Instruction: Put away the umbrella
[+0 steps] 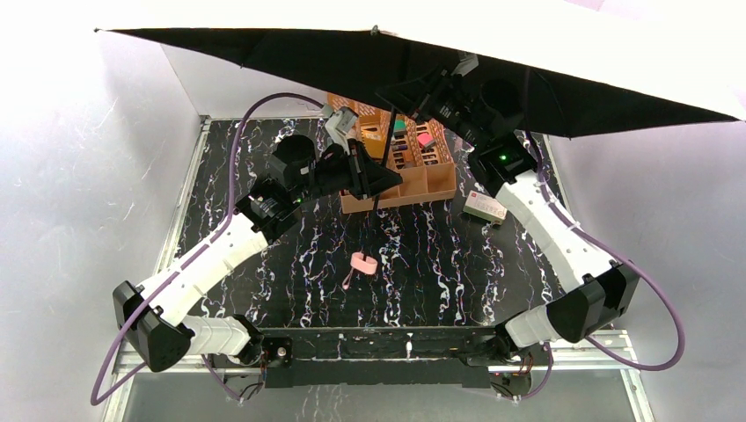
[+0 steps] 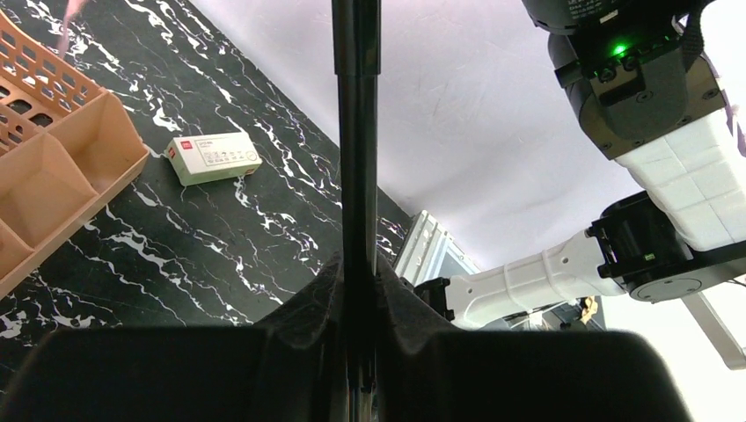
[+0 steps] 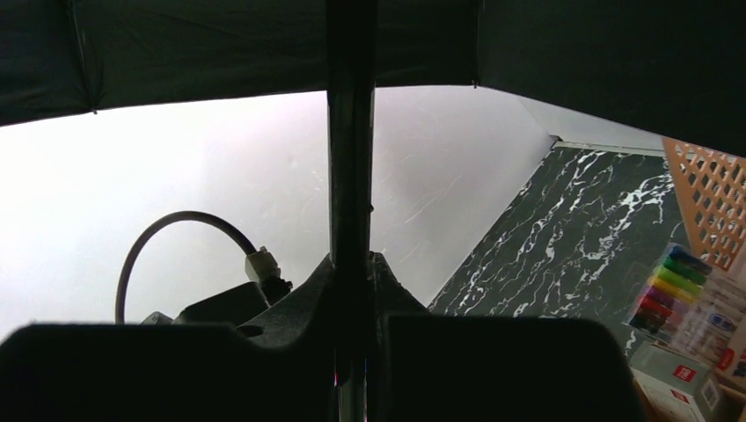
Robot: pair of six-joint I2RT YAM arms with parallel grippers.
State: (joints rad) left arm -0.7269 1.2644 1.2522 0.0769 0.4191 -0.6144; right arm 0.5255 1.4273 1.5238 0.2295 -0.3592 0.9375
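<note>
Pinching umbrella (image 1: 290, 54) shaft, left tool (image 2: 359, 274), right tool (image 3: 351, 269), both closed

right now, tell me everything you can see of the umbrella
The umbrella is open above the table: a wide canopy, black underneath. Its dark straight shaft runs down from it. The left claw and right claw are both shut on the shaft, the right nearer the canopy. A pink strap hangs at the lower end; whether it touches the table is unclear.

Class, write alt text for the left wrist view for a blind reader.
Left gripper clamps the umbrella's thin black shaft, vertical at centre. At image left, an orange plastic organiser and a white box sit on the black marbled table.
</note>
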